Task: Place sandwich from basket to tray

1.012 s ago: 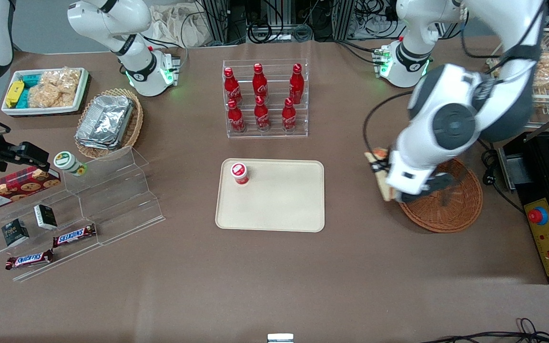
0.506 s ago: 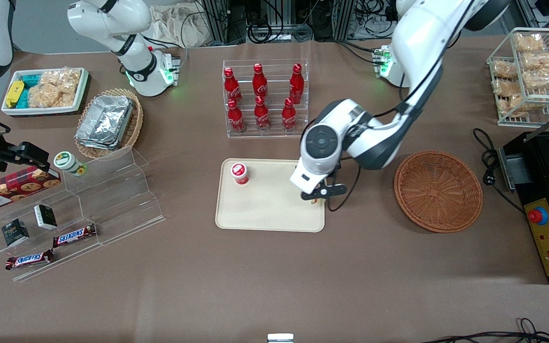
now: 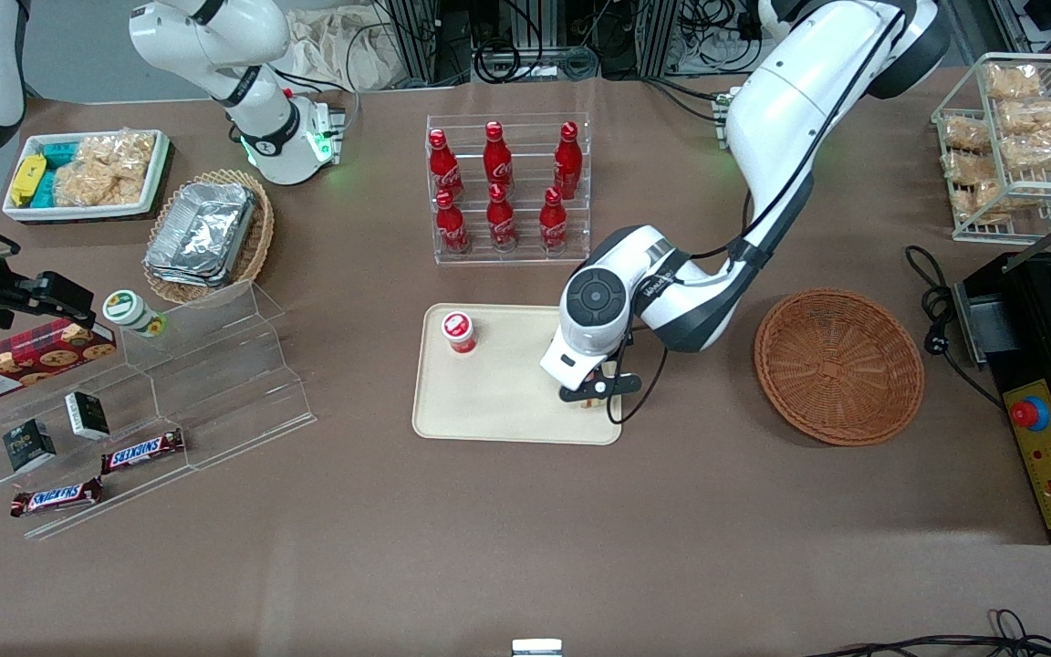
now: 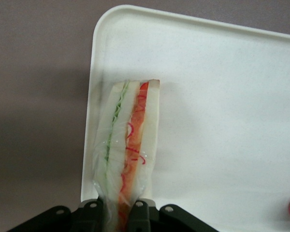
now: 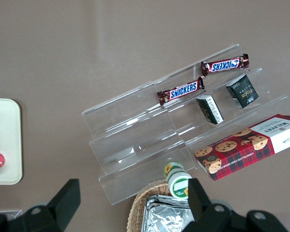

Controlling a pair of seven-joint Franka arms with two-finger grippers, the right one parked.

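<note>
Sandwich [image 4: 128, 154] pinched edgewise in my closed gripper [image 4: 120, 212], seemingly just above the tray [image 4: 222, 96] corner; I should lower gently before releasing.

White-shelled left arm [image 3: 790, 100] with dark grey joints, black cable, black tool [image 3: 600, 391].

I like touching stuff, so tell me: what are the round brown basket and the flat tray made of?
The basket looks like woven wicker, reddish-brown, its strands showing. The tray seems smooth matte beige plastic with rounded corners. The pincer holds the clear-wrapped sandwich over the tray.
</note>
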